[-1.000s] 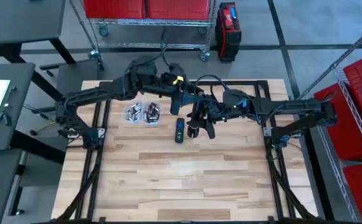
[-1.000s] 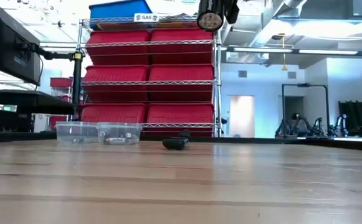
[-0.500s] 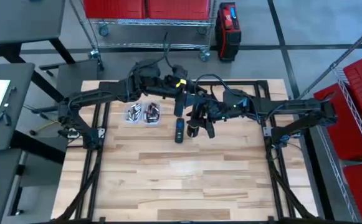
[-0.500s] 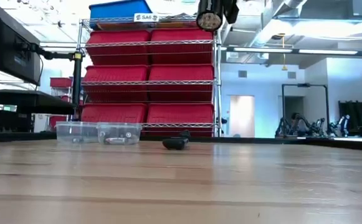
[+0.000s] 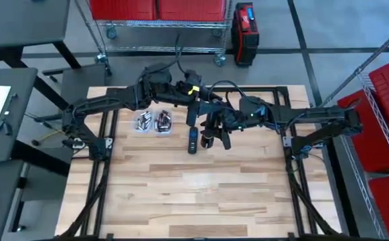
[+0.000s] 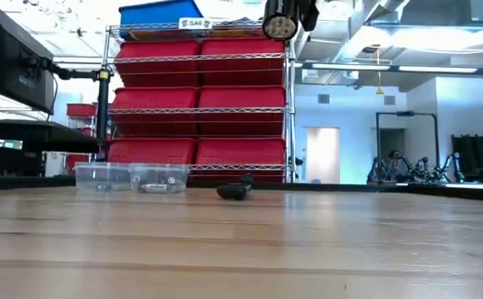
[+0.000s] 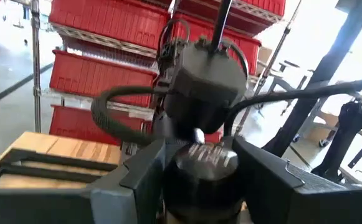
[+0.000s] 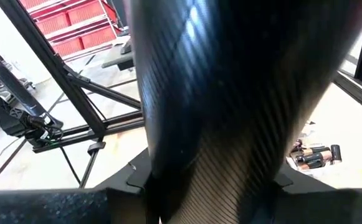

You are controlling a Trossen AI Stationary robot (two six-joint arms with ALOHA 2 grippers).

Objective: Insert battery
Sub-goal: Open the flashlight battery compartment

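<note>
Flashlight held above the table, both grippers clamped on it: the left gripper at one end, the right gripper round the barrel. To load it well, keep the barrel steady and aligned before feeding a battery from the two clear tubs. Only the low view shows the flashlight's round face raised high over a dark part on the wood.

the left arm has edged toward the right arm.
</note>
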